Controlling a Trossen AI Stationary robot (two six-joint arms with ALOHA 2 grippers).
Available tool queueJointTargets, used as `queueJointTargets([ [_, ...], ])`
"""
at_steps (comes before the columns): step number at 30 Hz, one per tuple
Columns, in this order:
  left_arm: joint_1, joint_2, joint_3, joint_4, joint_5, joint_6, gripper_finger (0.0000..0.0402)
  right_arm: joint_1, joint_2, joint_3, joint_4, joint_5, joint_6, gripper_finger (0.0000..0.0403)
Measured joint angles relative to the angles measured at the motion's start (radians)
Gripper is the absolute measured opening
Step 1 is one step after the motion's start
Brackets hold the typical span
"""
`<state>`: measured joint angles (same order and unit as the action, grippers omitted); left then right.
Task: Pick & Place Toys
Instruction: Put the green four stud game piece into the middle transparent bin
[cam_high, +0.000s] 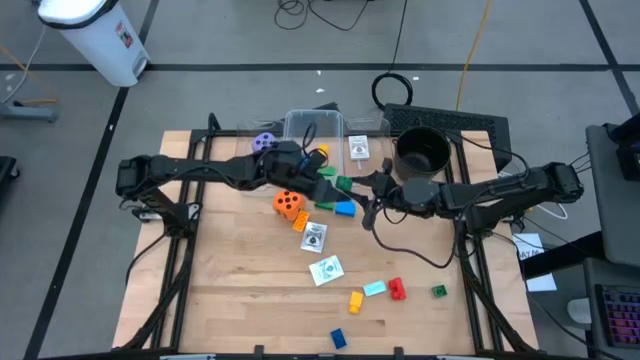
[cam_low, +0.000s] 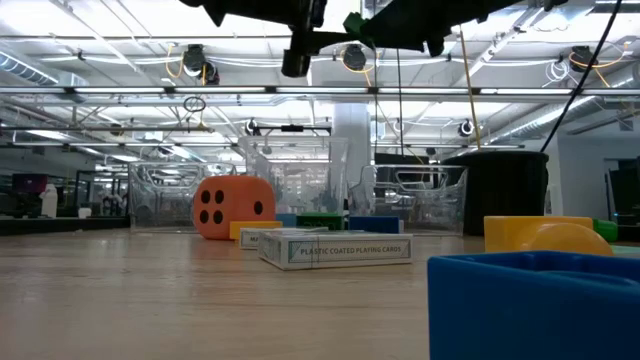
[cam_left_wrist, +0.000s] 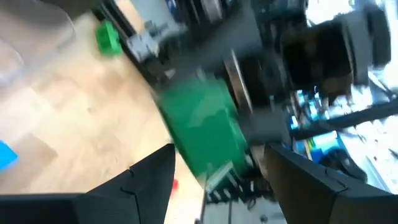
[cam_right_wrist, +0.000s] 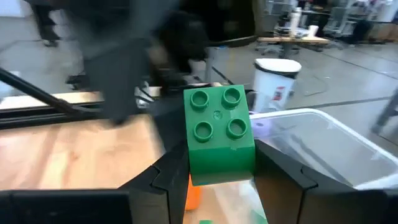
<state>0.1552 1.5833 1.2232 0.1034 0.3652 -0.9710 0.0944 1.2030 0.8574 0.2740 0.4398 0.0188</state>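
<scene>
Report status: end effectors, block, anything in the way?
Right end effector shut on green block, held above the table. Left end effector close in front, facing the block. Clear tub just beyond.

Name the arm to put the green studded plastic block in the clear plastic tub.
Left, probably: the right tool grips the green block, the clear tub lies just ahead; the left tool is open, moving in to take the block.
</scene>
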Motion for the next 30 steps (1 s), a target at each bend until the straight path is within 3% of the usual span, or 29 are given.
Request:
queueJointTargets([
  [25,0.016,0.0,-0.001,0.015,-0.062,0.033,0.0249,0.003,0.0,0.0,-0.003,-0.021,-0.001,0.0145],
  [30,0.017,0.0,-0.001,-0.004,-0.059,0.03,0.0208,0.003,0.0,0.0,-0.003,-0.021,-0.002,0.0144],
])
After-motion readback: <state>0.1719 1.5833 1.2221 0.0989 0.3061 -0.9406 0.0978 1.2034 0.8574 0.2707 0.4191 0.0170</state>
